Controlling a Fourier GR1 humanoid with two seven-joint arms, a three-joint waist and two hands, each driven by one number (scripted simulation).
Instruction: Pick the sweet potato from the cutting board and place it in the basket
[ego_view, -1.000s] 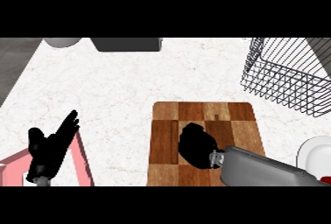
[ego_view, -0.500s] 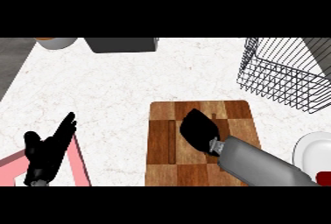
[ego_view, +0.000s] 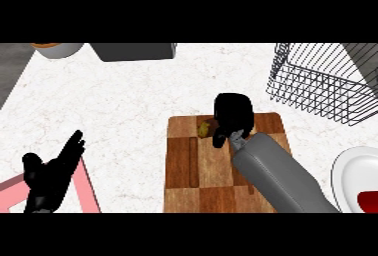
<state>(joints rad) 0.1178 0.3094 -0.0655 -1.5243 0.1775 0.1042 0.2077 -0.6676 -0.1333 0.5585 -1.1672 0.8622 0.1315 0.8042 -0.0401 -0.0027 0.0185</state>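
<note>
Brown checkered wooden cutting board (ego_view: 196, 170): the black right hand (ego_view: 232, 114) has moved to its far edge since the previous frame, fingers now curled round one yellowish-brown sweet potato (ego_view: 206, 128). One dark wire basket (ego_view: 325, 82) stands apart. Black left hand (ego_view: 52, 172) rests open at lower left.

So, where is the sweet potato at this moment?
In the head view, the sweet potato lies at the far end of the cutting board, left of its centre, with the right robot hand curled beside it and the wire basket further right.
</note>
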